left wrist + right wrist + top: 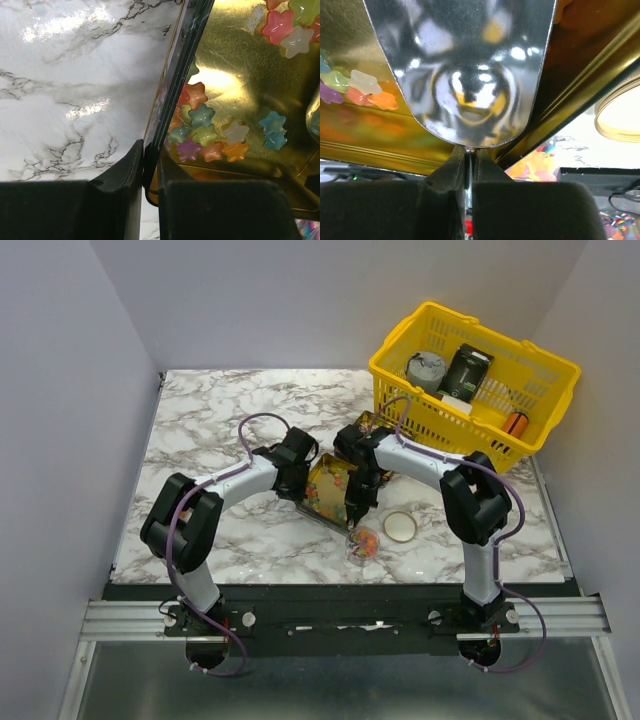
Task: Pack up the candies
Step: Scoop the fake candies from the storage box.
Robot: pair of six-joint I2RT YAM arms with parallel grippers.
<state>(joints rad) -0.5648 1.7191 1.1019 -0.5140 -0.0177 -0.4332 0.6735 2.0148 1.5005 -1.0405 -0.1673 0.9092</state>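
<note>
- Left gripper (150,167) pinches the rim of the gold tin (240,85) and holds it tipped.
- Right gripper (465,162) is clamped tight on a shiny metal scoop (470,75). No candy shows on it.
- Star candies (202,132) lie in the tin, just left of the scoop.
- This looks like scooping time. Next, the scoop should slide under them, then go to the little jar (363,542) just on the near side of both grippers.

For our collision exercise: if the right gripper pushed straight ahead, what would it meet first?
The right gripper holds a metal scoop; that leads and would probably strike the gold tin, depth unclear.
</note>
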